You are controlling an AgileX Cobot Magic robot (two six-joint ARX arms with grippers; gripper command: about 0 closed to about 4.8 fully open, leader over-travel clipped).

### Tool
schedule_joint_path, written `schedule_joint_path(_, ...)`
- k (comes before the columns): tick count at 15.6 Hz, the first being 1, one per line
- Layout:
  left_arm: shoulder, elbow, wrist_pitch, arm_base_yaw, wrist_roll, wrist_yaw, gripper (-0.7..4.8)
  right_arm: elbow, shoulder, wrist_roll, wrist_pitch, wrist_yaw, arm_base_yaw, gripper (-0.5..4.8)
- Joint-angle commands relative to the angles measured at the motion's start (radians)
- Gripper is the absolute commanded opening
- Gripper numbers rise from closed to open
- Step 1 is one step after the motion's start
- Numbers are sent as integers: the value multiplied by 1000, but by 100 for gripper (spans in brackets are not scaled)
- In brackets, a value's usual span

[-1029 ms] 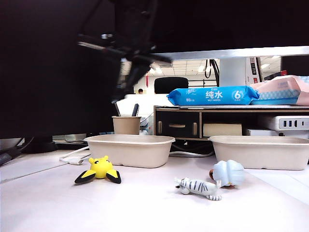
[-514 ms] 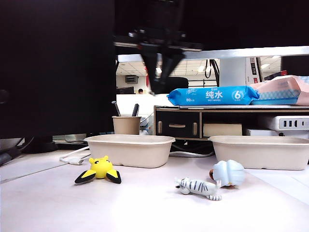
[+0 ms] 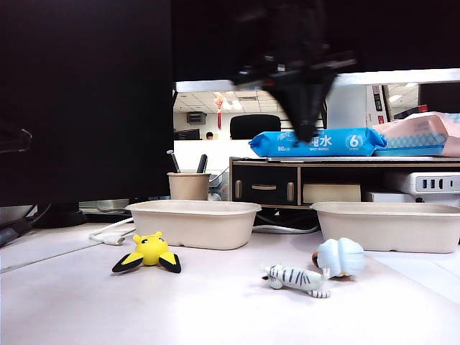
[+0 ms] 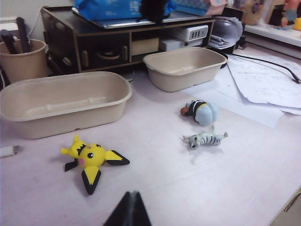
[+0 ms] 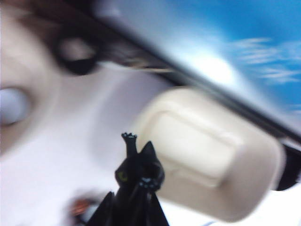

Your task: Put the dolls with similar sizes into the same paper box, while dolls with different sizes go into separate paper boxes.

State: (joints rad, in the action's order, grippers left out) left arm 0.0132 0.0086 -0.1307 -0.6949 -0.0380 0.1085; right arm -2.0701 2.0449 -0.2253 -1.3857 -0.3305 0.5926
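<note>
My right gripper (image 3: 305,122) hangs high over the table between the two paper boxes, shut on the black doll (image 5: 138,170), whose head and one raised paw stick out past the fingertips. A blurred paper box (image 5: 207,150) lies below it in the right wrist view. On the table lie the yellow doll (image 3: 147,251), the striped tiger doll (image 3: 296,279) and the pale blue doll (image 3: 339,256). Behind them stand the left paper box (image 3: 194,224) and the right paper box (image 3: 388,226). My left gripper (image 4: 130,209) is shut and empty, above the table on the near side of the yellow doll (image 4: 91,157).
A cup with pens (image 3: 188,184) stands behind the left box. A dark shelf unit (image 3: 302,181) carries a blue wipes pack (image 3: 316,141). Loose papers (image 4: 263,84) lie beside the right box (image 4: 186,68). A white cable (image 3: 108,236) runs by the left box.
My right gripper has swung to the right across the exterior view with the black doll, from above the left box to near the right one. The dolls on the table have not moved.
</note>
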Motion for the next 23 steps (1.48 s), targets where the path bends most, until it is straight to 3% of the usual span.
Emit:
schedule_joint_path(1, 1, 1, 12, -1, 3, 1, -5, -1, -12, 27, 1, -8, -57, -1)
schedule_joint_path(9, 1, 1, 12, -1, 3, 1, -5, 144, -12, 95, 0, 11, -126, 5)
schedule_joint_path(11, 1, 1, 12, -1, 3, 1, -5, 184, -12, 95, 2, 8, -135, 113)
schedule_joint_path(16, 1, 1, 12, -1, 3, 1, -5, 188, -12, 95, 7, -6, -141, 128)
schedule_joint_path(18, 1, 1, 12, -1, 3, 1, -5, 188, -18, 94, 0, 107, -137, 22)
schedule_joint_path(20, 1, 1, 12, -1, 3, 1, -5, 188, -33, 80, 26, 293, -93, 17)
schedule_joint_path(23, 1, 1, 12, 24, 3, 5, -5, 188, -29, 109, 59, 406, 11, 21)
